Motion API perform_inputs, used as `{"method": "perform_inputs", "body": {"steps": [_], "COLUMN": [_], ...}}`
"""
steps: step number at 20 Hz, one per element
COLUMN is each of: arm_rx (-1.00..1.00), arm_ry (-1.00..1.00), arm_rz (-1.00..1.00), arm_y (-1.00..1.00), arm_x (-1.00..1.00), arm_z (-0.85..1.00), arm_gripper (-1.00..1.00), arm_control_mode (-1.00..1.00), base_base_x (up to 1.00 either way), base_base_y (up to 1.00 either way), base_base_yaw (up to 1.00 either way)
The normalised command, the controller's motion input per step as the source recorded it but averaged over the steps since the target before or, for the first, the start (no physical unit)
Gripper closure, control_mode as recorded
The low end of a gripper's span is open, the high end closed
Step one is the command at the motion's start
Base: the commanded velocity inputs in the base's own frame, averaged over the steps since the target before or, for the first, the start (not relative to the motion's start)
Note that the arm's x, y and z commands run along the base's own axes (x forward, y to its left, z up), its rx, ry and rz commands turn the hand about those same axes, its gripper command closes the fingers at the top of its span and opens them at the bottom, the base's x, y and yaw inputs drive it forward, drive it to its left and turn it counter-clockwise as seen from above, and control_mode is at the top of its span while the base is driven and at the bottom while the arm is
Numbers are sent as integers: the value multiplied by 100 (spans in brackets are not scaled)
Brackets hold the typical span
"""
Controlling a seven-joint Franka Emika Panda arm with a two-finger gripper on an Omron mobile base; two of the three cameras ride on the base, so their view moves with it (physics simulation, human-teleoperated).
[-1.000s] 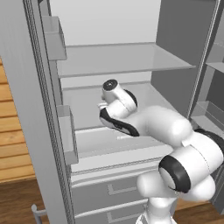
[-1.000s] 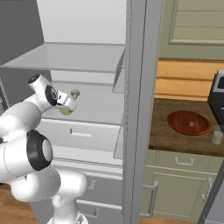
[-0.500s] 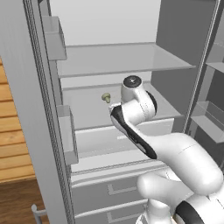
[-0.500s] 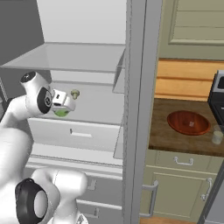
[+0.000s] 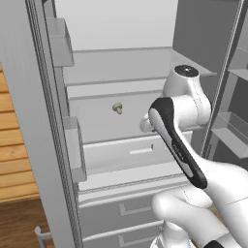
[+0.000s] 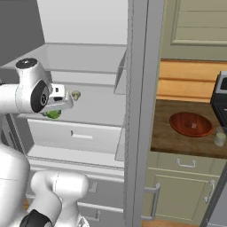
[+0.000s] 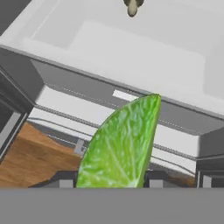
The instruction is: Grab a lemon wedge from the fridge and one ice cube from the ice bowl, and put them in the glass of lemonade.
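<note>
The two-finger gripper [image 7: 109, 179] is pinching one pale green lemon wedge [image 7: 120, 146] at the open grey fridge [image 5: 121, 63], its long axis pointing away from the fingertips. One reddish-brown wooden bowl [image 6: 191, 124] is sitting beside one small clear glass [image 6: 219, 138].

lemon wedge [image 7: 120, 144] bottom cut off

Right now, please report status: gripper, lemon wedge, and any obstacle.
Gripper shut on lemon wedge, in front of the open fridge. Ice bowl and glass of lemonade wait on the counter. Fridge door stands between.
</note>
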Motion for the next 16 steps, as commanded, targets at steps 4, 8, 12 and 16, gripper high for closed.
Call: {"method": "perform_inputs", "body": {"steps": [4, 8, 12, 16], "arm_rx": [0, 0, 0, 0], "arm_ry": [16, 19, 15, 6], "arm_rz": [17, 4, 0, 0], "arm_y": [-6, -7, -20, -17], "arm_x": [-100, -100, -96, -58], "arm_z": [53, 49, 16, -9], "arm_gripper": [100, 100, 100, 100], "arm_control_mode": [-100, -100, -100, -100], "base_base_x": [0, 0, 0, 0], "base_base_y": [0, 0, 0, 0], "base_base_yaw": [0, 0, 0, 0]}}
